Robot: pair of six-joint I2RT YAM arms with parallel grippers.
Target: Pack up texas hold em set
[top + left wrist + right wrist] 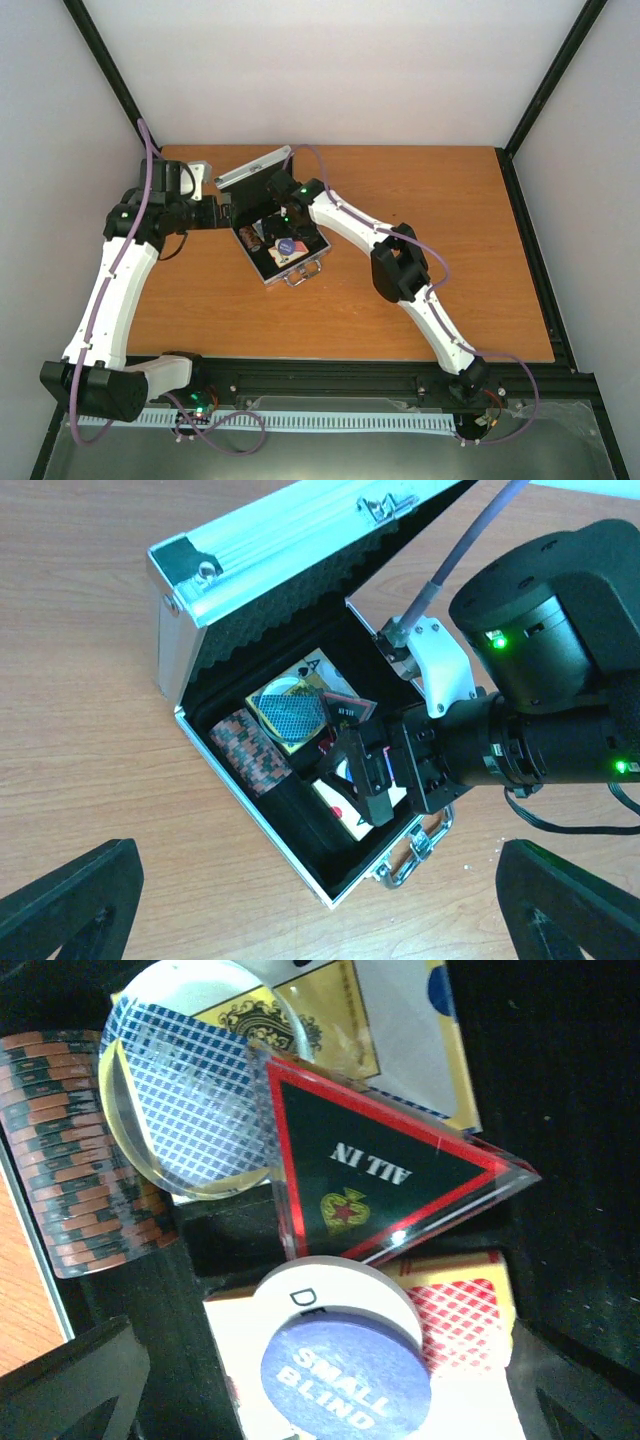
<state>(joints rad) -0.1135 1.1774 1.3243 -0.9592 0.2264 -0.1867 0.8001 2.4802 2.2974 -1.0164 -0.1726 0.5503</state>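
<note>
The ribbed silver case [283,262] lies open on the wood-grain table [450,250], right between the two arms. Its lid [290,530] is tipped back and shows dimpled black foam [290,610]. The right gripper [385,775] is down inside the black-lined tray with its jaws spread wide, clamping nothing. Beneath it sits a round white button [340,1360] with a blue one reading SMALL BLIND on top. They look clear of both fingers, though the close view makes that hard to judge.

Along one tray wall lies the chip stack [80,1150], a ridged roll of dark and rust-coloured discs on its side. Next to it the clear disc [190,1100], thick and glassy, rests on the blue-and-yellow card pack [400,1030] and magnifies its lattice print. A glossy triangular marker [380,1175], black with a red edge and lettered ALL IN, overlaps the disc's rim. The red card pack [460,1320] peeks out from under the buttons. A chrome handle [415,850] hangs off the front wall.

The left gripper [222,212] hovers just beside the case with its fingers wide apart and empty.
</note>
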